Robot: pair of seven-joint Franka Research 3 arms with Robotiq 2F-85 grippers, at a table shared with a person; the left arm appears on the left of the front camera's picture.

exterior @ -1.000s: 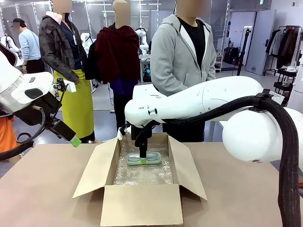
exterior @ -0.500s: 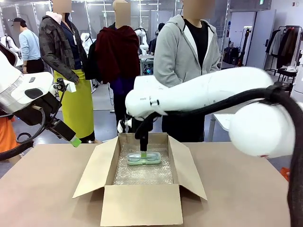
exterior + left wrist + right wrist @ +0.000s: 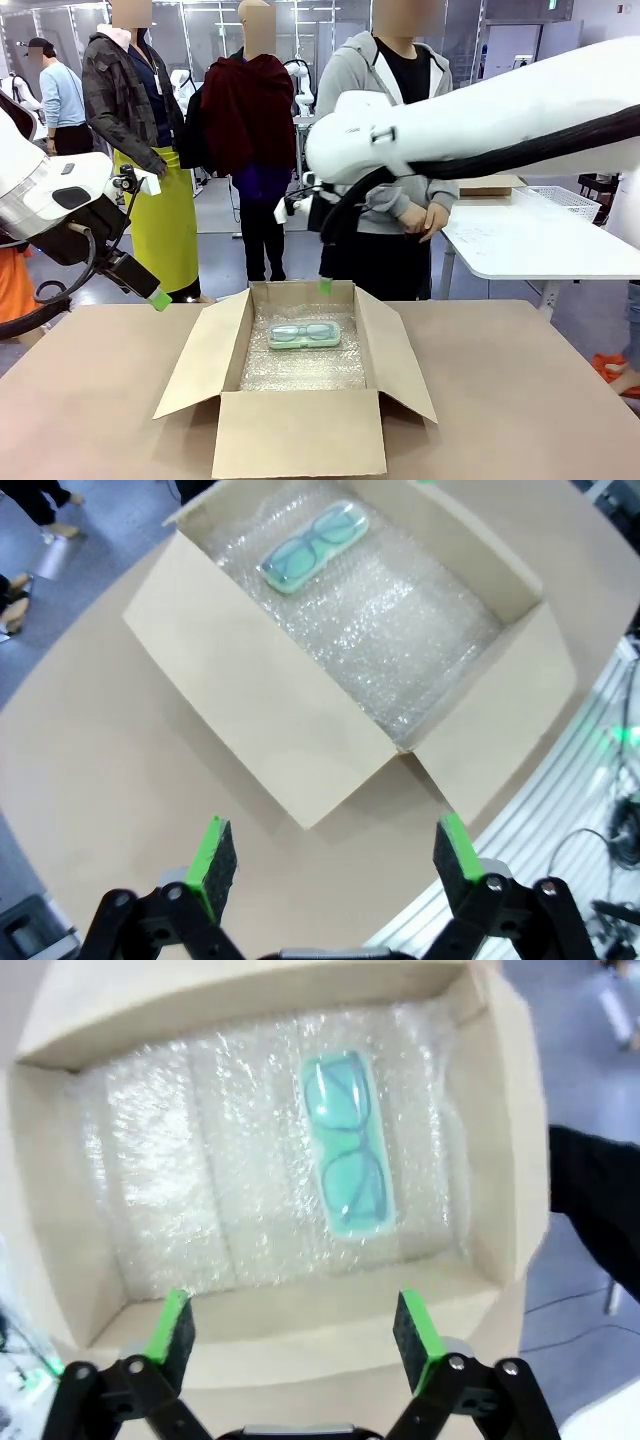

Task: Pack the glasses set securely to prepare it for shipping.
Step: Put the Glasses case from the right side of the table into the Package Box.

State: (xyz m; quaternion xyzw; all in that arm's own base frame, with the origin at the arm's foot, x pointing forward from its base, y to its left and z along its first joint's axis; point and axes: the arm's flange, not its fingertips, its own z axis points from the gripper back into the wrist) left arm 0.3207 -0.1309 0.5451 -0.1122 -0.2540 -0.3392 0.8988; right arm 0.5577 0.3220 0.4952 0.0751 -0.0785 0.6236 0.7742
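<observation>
A mint green glasses case of the glasses set lies flat on bubble wrap at the far end of the open cardboard box. My right gripper hangs open above the box's far wall, holding nothing. In the right wrist view it looks down on the case inside the box. Above the table's left part, well clear of the box, my left gripper stands open and empty. Its wrist view has the gripper over bare table, with the box and case farther off.
The box's four flaps stand open and splay outward. A person in a grey hoodie stands at the far side, hands clasped. A white table stands behind at the right. Bare brown tabletop surrounds the box.
My right gripper has risen out of the box and off the mint green case, which stays on the bubble wrap. The left arm has not moved.
</observation>
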